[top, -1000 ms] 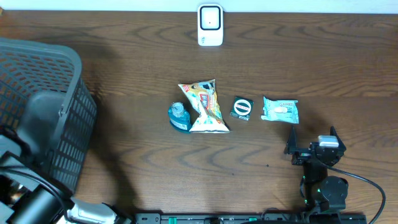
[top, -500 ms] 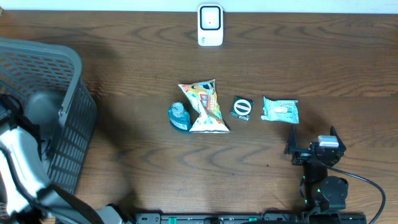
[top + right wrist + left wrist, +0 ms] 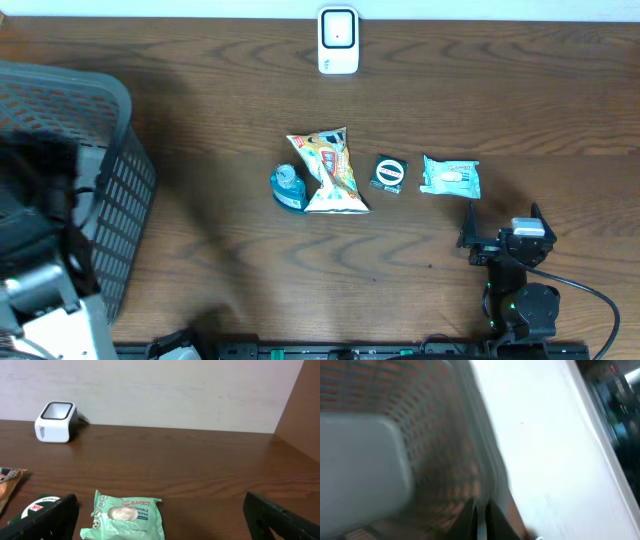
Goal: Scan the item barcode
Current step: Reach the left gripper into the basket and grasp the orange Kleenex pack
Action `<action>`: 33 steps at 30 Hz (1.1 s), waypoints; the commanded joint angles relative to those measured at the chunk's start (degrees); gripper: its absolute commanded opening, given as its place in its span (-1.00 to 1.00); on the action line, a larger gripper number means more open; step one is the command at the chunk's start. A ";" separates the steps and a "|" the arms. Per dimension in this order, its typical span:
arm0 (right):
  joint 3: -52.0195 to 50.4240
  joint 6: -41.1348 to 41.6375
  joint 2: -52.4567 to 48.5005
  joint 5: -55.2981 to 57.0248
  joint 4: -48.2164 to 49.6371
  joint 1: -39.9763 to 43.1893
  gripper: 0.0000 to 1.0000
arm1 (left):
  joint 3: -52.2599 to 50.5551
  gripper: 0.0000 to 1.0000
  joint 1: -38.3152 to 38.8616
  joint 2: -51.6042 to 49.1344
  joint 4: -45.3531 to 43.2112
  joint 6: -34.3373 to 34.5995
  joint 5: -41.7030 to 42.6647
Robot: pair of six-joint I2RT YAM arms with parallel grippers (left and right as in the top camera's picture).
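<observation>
right claw (image 3: 502, 224) black, cable (image 3: 592, 294) black; left arm (image 3: 45, 300) blurred, grey-white.

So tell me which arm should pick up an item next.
Right. The right gripper is open, just short of the wipes and facing them; the left gripper is shut, off by the basket.

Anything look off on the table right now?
Only one thing: the snack bag appears to lie partly over the blue bottle. The small black packet and wipes pack lie flat and apart; the scanner stands upright. Nothing spilled.
</observation>
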State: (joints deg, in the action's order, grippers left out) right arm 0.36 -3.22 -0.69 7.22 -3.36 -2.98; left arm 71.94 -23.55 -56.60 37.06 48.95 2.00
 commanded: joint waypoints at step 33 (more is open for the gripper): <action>-0.04 -0.48 0.31 -0.07 -0.17 -0.33 0.99 | 4.39 -0.85 -20.63 -51.80 12.83 -7.78 -10.40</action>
State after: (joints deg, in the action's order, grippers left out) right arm 0.36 -3.22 -0.69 7.25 -3.36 -2.98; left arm 73.45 -43.83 -110.04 48.69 41.85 -15.75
